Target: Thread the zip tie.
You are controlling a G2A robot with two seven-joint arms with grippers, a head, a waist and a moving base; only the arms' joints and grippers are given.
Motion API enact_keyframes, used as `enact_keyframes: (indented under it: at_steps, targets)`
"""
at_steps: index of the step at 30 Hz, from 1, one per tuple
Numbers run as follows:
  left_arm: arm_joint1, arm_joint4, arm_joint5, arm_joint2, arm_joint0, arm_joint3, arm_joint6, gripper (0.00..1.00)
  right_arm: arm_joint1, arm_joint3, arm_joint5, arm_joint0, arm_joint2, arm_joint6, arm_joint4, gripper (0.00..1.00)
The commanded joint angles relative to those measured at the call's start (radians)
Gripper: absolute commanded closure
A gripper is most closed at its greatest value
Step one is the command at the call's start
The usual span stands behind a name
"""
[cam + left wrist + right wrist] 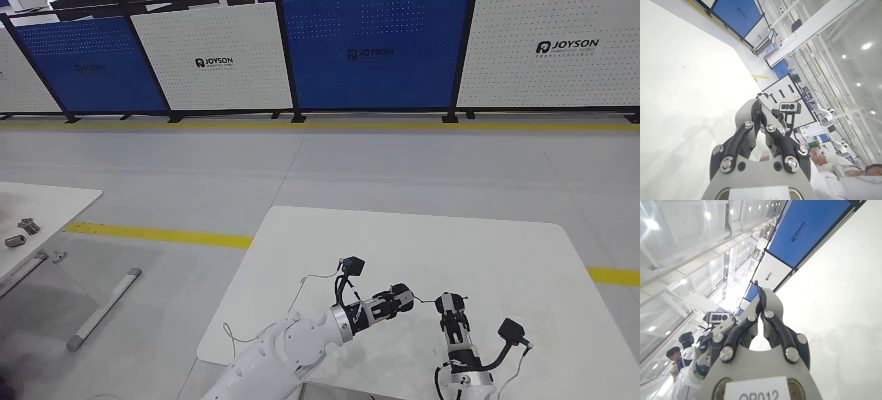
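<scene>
Top: near the bench's [330, 240] 6 o'clock edge, the left gripper [405, 298] pointed toward 3 o'clock and the right gripper [447, 302] toward 12, with the zip tie [426, 297] between them. Left wrist: fingers [768, 108] pinched together. Right wrist: fingers [772, 302] clamped the tie, its end protruding.

Thin black zip tie [756, 285] sticks out of the right gripper [761, 296], pinched.

Bright, even light; ceiling lamps [651, 224] glare, wrist views bend at edges.

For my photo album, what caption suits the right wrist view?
Right gripper shut on a black zip tie, its tip poking out, white table behind.
</scene>
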Motion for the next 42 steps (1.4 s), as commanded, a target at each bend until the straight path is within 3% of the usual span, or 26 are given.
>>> enact_keyframes:
  at_steps: [1,5,20,26,29,39,42]
  targets:
    - [-0.002,-0.012,0.016,0.002,0.005,-0.004,0.014,1.0,0.0,-0.005,-0.007,-0.001,0.004,0.001,0.011,1.0]
    - [-0.006,-0.045,0.05,0.003,0.006,-0.01,0.043,1.0,0.0,0.0,-0.027,0.005,0.007,0.019,0.031,1.0]
    - [-0.011,-0.089,0.046,0.008,0.005,-0.004,0.034,1.0,-0.008,0.06,-0.044,0.062,-0.006,0.059,0.072,1.0]
    - [-0.007,-0.005,0.063,0.007,0.006,-0.01,0.059,1.0,-0.009,0.061,-0.028,0.061,-0.007,0.038,0.034,1.0]
    - [-0.005,0.039,0.098,0.009,0.009,-0.021,0.059,1.0,-0.01,0.065,-0.019,0.065,-0.008,0.035,0.03,1.0]
    - [0.0,0.082,0.128,0.007,0.031,-0.062,0.058,1.0,-0.012,0.064,-0.012,0.062,-0.009,0.021,0.014,1.0]
    - [0.001,0.081,0.128,0.003,0.031,-0.063,0.054,0.92,-0.013,0.065,-0.01,0.062,-0.009,0.02,0.013,1.0]
